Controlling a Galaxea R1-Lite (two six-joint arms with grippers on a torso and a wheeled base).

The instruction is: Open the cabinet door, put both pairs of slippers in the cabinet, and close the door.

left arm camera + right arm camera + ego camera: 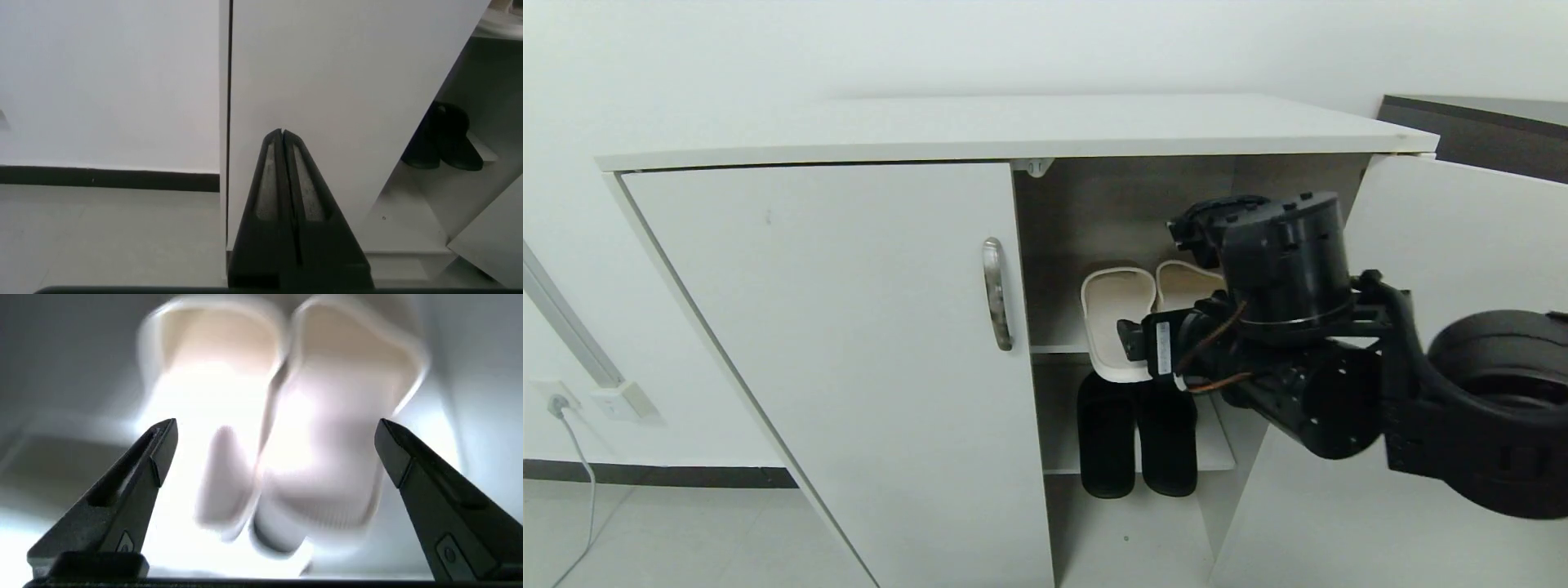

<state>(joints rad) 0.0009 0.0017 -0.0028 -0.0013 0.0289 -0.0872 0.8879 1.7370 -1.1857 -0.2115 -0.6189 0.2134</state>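
Observation:
The white cabinet (809, 327) has its right door (1437, 269) swung open and its left door shut. White slippers (1123, 314) lie on the upper shelf, their heels hanging over its front edge. Black slippers (1135, 441) lie on the lower shelf. My right arm reaches into the opening, its wrist in front of the white pair. In the right wrist view, my right gripper (274, 469) is open, its fingers spread on either side of the white slippers (282, 457). My left gripper (282, 175) is shut on nothing, low in front of the closed left door (327, 98).
The closed door has a metal handle (996, 304). A wall socket with a cable (560, 404) is at the lower left. Grey floor (645, 539) lies before the cabinet. The black slippers (445, 139) show past the door's edge in the left wrist view.

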